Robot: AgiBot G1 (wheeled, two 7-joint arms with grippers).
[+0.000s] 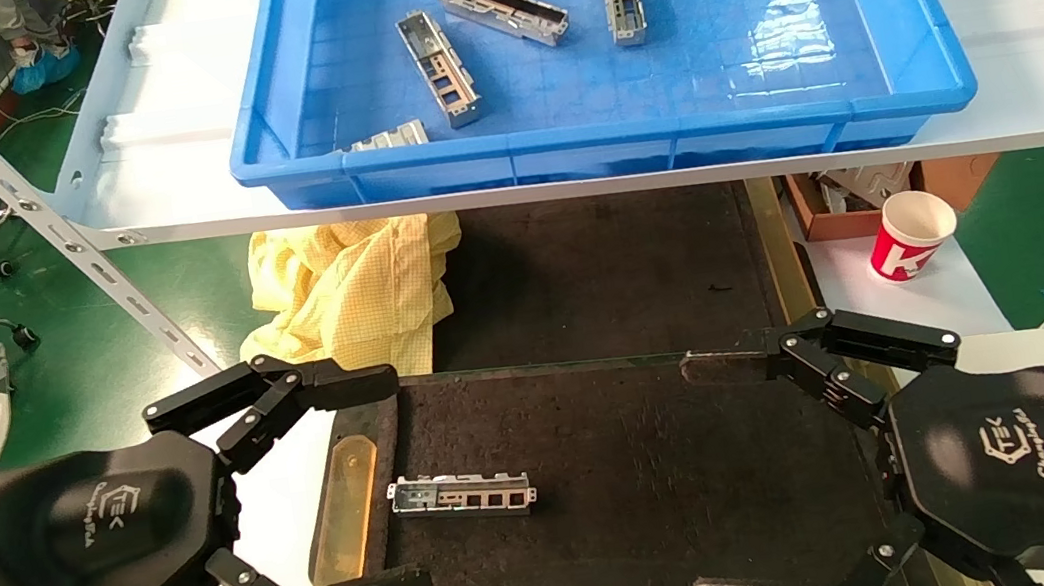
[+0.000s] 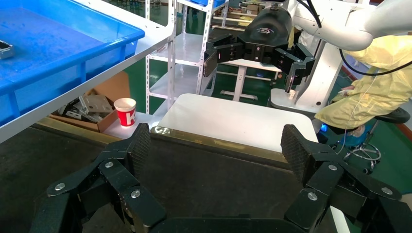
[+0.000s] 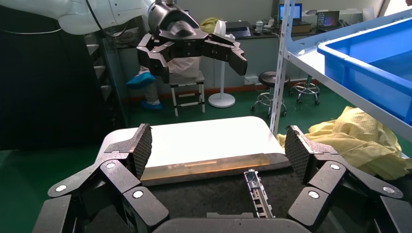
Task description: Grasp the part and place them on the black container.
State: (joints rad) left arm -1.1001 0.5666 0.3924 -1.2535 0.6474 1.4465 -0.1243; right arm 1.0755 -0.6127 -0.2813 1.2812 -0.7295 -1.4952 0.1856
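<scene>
— We've got both claws hanging low over the black container [image 1: 647, 478], one at each end. The left gripper [image 1: 361, 486] sits over the tray's left edge with its fingers [image 1: 333, 390] spread wide apart, nothing between them.

— And the right gripper [image 1: 723, 478]? We see the same there: fingers splayed fully, gripping nothing, poised over the tray's right side by the brass-coloured strip [image 1: 783, 248].

— Where's the part [image 1: 462, 495]?

— Lying flat on the dark felt surface, in the left half of the tray, just beside the left claw's open span but not touching either finger. From the right wrist view we see it [image 3: 257, 194] stretched out on the felt between the pads [image 3: 142, 148], well ahead of them.

— And the others?

— Up on the white shelf [image 1: 166, 194], the blue bin [image 1: 911, 30] holds more of the same housings [image 1: 440, 67]: three lying loose in the middle and one against the near wall. A yellow garment [image 1: 350, 285] is bunched below the shelf, and a red-and-white paper cup [image 1: 908, 234] stands off to the right
</scene>
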